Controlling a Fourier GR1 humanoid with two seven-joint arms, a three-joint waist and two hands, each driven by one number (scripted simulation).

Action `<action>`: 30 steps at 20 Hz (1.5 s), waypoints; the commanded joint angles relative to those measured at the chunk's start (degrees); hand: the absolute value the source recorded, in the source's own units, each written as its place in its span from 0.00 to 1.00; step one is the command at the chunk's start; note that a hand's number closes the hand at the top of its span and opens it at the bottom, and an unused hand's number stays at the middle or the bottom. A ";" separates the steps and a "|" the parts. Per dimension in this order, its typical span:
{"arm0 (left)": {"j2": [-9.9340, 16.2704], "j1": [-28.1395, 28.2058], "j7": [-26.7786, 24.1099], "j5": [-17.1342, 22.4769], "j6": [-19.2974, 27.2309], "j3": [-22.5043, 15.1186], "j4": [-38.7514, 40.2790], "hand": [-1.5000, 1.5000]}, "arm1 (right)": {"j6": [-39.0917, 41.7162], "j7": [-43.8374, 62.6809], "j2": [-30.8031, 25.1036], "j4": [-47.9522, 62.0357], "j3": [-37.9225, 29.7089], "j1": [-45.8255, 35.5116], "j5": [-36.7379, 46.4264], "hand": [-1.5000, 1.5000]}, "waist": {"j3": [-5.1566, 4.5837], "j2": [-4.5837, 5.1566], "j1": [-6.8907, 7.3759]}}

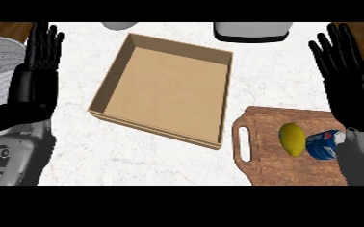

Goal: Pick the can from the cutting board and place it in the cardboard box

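Head view. The can (325, 145), blue with a pale end, stood upright on the cutting board (274, 125) at the lower right of the white marbled surface (78, 139). It stood just beside a yellow lemon (292, 138) on its left; whether the two touched could not be determined. The right forearm partly covered the can's right side.

The right hand (338, 57) stood above the board's far edge, fingers straight and spread, holding nothing. The can stood nearer the robot than this hand, on the same side. The right hand was judged plainly the nearer one; it would need to draw back toward the robot and descend.

The left hand (39, 53) rested at the left edge, fingers straight and upward, empty.

The cardboard box (117, 62), open-topped, sat mid-surface, left of the board and apart from it.
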 commanded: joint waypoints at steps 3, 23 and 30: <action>3.18 6.36 5.26 -4.19 -0.01 -1.45 3.85 0.50 | -6.36 -2.89 -4.63 3.27 -9.34 0.60 4.93 0.00 | -0.27 -0.99 -0.47; 2.67 17.07 12.53 -8.31 -0.54 -5.83 5.06 0.50 | -18.71 15.05 -18.61 0.23 -9.92 28.35 34.30 0.00 | -0.62 -1.12 -0.71; 1.63 17.50 13.61 -9.79 0.86 -6.84 3.01 0.50 | 0.02 31.25 -29.18 -6.83 -3.69 32.80 32.08 0.00 | -0.54 -1.10 -0.09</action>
